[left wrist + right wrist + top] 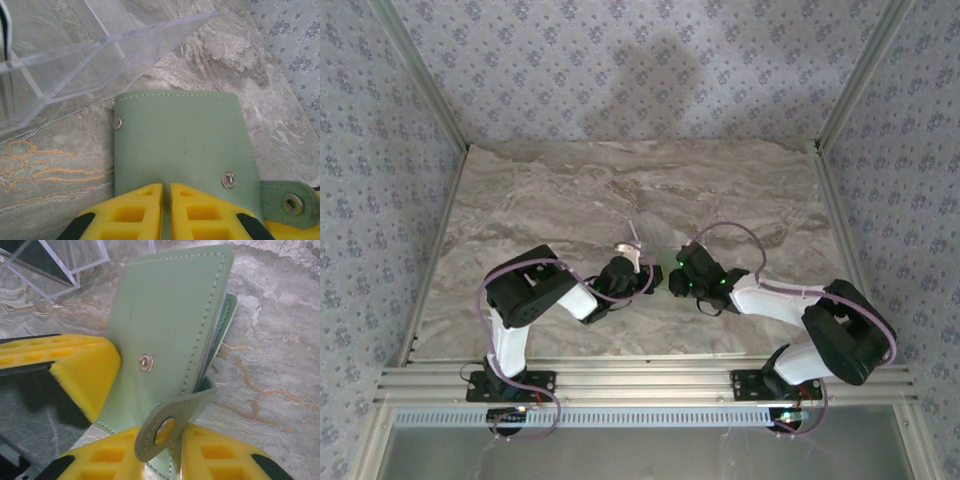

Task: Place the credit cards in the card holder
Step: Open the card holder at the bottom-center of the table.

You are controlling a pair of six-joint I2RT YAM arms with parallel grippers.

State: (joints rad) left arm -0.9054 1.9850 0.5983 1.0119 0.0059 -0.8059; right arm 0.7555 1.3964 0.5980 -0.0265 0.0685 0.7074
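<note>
Bright, even light; faint shadow on the back wall (655, 60); left claw (166, 192) softly blurred up close

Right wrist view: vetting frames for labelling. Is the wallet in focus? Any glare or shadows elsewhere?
Right wrist view: the pale green stitched leather card holder is sharp, its snap tab slightly soft. Left wrist view: faint reflections on the clear acrylic box. Top external view: broad dim shadow on the patterned back wall.

The card holder (180, 145) looks like matt pale-green leather, stitched, with shiny metal studs (228, 179). The table (50, 165) is smooth veined stone, the clear box (75, 55) glossy plastic, the finger pads (142, 195) matt yellow rubber.
</note>
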